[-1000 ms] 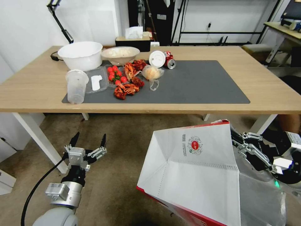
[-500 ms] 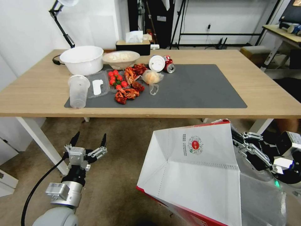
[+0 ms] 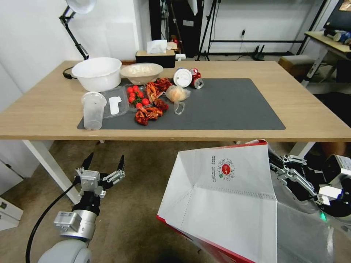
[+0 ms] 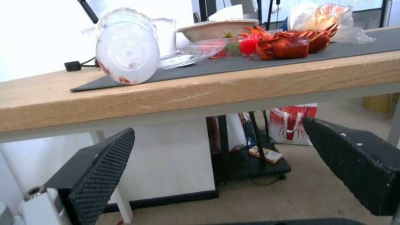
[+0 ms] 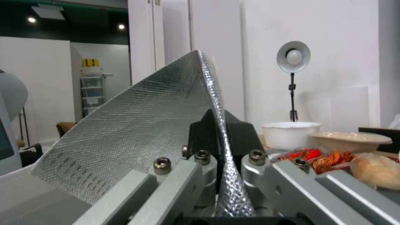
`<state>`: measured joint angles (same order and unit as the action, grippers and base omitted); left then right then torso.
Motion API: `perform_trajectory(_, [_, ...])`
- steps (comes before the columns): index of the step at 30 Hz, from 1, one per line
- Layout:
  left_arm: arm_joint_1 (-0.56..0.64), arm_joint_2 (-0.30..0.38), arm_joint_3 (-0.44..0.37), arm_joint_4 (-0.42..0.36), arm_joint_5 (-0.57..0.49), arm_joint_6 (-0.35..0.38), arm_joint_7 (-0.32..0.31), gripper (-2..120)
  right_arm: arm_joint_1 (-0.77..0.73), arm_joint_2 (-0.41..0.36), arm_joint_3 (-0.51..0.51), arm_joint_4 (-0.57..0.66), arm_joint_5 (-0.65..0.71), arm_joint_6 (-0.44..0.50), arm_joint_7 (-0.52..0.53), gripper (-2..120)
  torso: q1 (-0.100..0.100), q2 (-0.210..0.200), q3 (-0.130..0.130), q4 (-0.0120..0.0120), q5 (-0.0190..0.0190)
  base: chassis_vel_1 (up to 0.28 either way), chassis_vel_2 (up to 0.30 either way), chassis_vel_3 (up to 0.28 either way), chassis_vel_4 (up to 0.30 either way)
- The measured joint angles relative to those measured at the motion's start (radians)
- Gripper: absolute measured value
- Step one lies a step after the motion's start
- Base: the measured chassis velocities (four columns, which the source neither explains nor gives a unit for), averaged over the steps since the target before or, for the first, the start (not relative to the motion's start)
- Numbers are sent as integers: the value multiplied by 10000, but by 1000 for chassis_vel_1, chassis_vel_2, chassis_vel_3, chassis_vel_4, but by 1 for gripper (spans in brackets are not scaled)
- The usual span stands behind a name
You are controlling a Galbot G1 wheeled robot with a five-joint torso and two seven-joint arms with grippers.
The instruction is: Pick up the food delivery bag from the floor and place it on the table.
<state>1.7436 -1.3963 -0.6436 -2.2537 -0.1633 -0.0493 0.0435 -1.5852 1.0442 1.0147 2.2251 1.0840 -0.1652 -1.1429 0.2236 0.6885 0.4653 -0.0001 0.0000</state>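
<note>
Foil-lined bag clamped at its rim by right claw, off the floor, below counter edge. Left claw spread apart, idle just below counter height.

The table sits lower in the head view than a second ago and more of the room behind shows, so the camera has risen; the food delivery bag barely shifts in frame

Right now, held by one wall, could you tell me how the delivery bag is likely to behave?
The delivery bag probably flexes: the right gripper pinches one thin foil wall. Creased panels suggest it sags. It hangs tilted, so it may swing.
</note>
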Motion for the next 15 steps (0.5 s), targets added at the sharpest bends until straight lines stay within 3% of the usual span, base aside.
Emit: perform_trajectory(15, [45,-15,-6,-44,14,0,8,100,13,29,-7,64,-1,1,-10,0,193,486,289,0,0,0,0,0,0])
